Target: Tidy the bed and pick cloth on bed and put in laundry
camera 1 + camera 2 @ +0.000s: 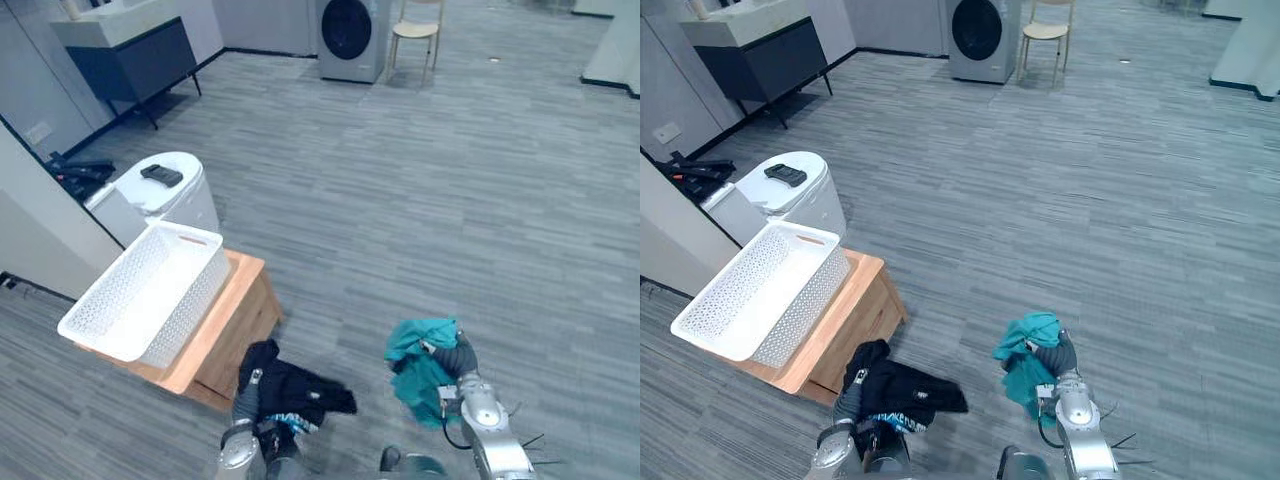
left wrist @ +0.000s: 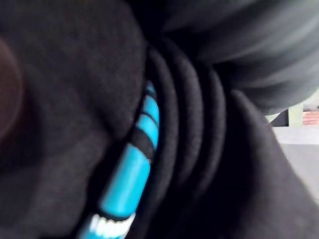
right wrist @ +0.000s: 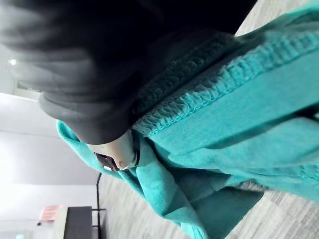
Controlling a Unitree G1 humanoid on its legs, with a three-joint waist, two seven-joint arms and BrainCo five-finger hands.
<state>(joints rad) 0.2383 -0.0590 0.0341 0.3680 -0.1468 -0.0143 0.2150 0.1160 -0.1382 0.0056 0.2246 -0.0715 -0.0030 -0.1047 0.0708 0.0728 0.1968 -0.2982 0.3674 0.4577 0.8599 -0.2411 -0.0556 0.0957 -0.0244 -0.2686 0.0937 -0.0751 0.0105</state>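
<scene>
Far ahead of both hands, the washing machine is standing by the back wall. Much nearer, ahead of our left hand and off to its left, the white basket is sitting on a wooden table. Part of the basket is sticking out past the table's edge, so we are thinking a bump could tip it off. The black cloth is draping over our left hand and hanging off its right side. It is hiding part of the hand, so we cannot tell how well we are holding it. It could slide off or catch on the table corner. Our right hand is squeezing the teal cloth, which is dangling below it and could slip out.
</scene>
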